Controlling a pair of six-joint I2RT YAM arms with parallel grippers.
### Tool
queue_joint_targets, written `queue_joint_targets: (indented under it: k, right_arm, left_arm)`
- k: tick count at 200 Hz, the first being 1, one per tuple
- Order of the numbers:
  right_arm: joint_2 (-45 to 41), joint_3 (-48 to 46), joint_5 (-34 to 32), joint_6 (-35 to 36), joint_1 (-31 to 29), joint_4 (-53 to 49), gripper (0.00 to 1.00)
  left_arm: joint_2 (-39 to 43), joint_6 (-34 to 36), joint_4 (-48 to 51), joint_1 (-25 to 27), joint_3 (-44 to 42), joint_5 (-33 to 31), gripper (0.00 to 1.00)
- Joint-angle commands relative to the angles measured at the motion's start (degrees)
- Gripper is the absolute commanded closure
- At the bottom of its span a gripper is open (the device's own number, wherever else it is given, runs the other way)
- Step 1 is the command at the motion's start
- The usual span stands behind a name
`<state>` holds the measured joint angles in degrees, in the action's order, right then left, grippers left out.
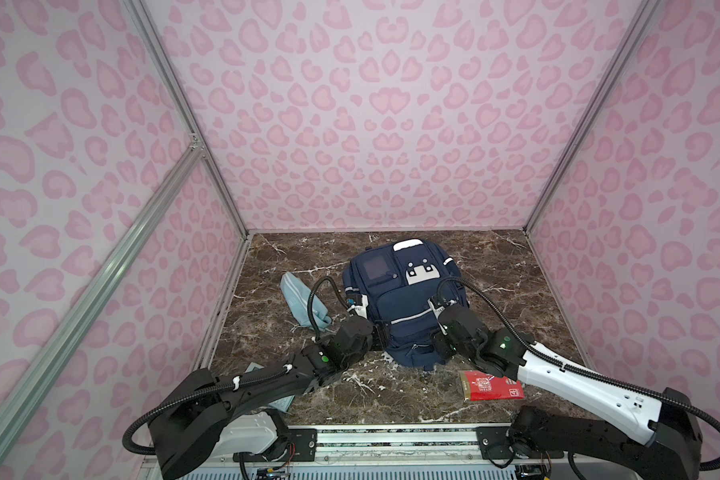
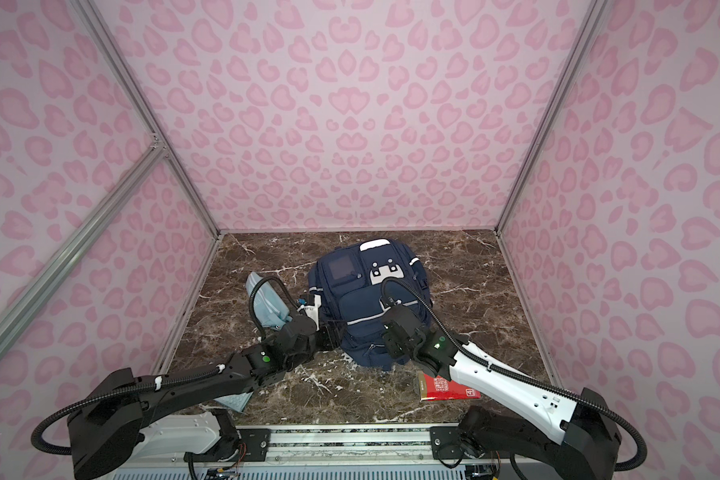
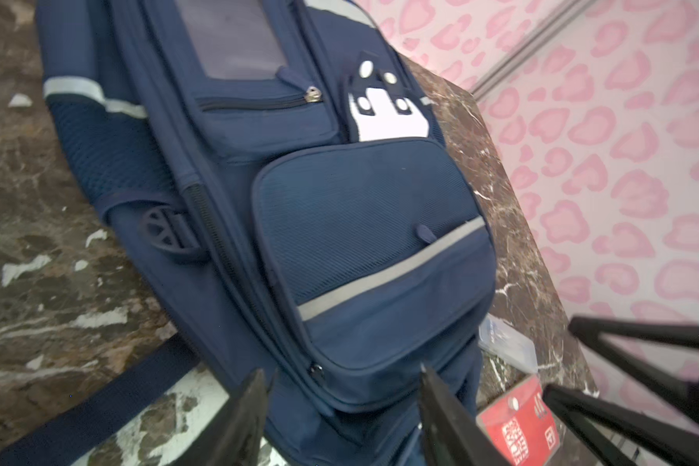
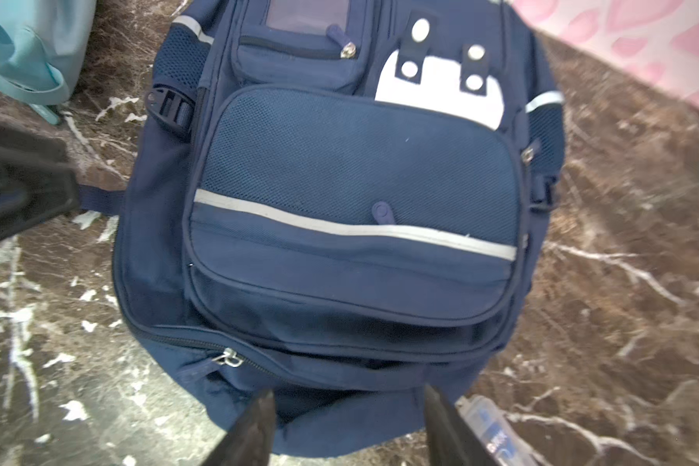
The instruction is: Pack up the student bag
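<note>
So the student bag (image 1: 400, 299) lay flat on its back mid-tabletop (image 1: 516, 266), just below centre in both top views, front pockets facing up. Left hand (image 3: 346, 423) and right hand (image 4: 350, 427) both hovered at its near end, jaws spread, pinching nothing. Honestly that soft navy fabric looked floppy, so I reckon it'd sag and bunch if grabbed anywhere loose. I'd go for the metal zip pull (image 4: 229, 358) with one hand and pin the cloth beside it with the other.
</note>
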<state>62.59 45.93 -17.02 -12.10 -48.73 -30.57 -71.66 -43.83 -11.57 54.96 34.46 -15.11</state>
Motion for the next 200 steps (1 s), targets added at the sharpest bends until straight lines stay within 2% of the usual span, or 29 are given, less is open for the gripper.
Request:
queue_joint_targets:
  k: [1,14,24,41,56,113,145,167,200]
  right_arm:
    - [-1.26,-1.32,-9.15,6.32,0.02,2.98,0.0]
    - [-1.72,-1.81,-9.5,6.21,0.2,3.59,0.0]
    - [-1.99,-1.81,-8.2,5.25,0.58,3.71,0.06]
    - [-2.81,-2.8,2.11,5.44,1.78,4.81,0.17]
    - [-2.95,-4.16,6.72,4.87,1.97,5.98,0.18]
    - [-1.39,-5.3,4.23,1.85,1.97,6.27,0.18]
    - [-3.01,-7.02,5.71,1.47,1.99,8.68,0.2]
    - [-4.08,-7.73,6.54,1.07,2.04,9.63,0.23]
    - [-4.28,-8.4,6.91,0.68,2.01,10.31,0.25]
  left_arm:
    - [-0.67,11.51,2.31,3.79,0.9,0.14,0.47]
    - [-2.38,14.58,-0.34,5.38,1.13,5.42,0.53]
    - [-3.61,15.6,-2.4,6.33,1.19,7.73,0.6]
    - [-5.63,16.46,-4.47,8.09,1.14,9.16,0.63]
    - [-7.8,17.26,-4.17,9.73,1.8,8.41,0.62]
    - [-14.79,16.77,-3.1,11.9,4.18,4.19,0.6]
    - [-19.2,17.16,-1.81,11.99,7.37,0.44,0.61]
    - [-20.02,15.99,2.18,12.01,9.35,-5.91,0.63]
    - [-19.23,16.04,1.2,11.85,8.78,-6.48,0.65]
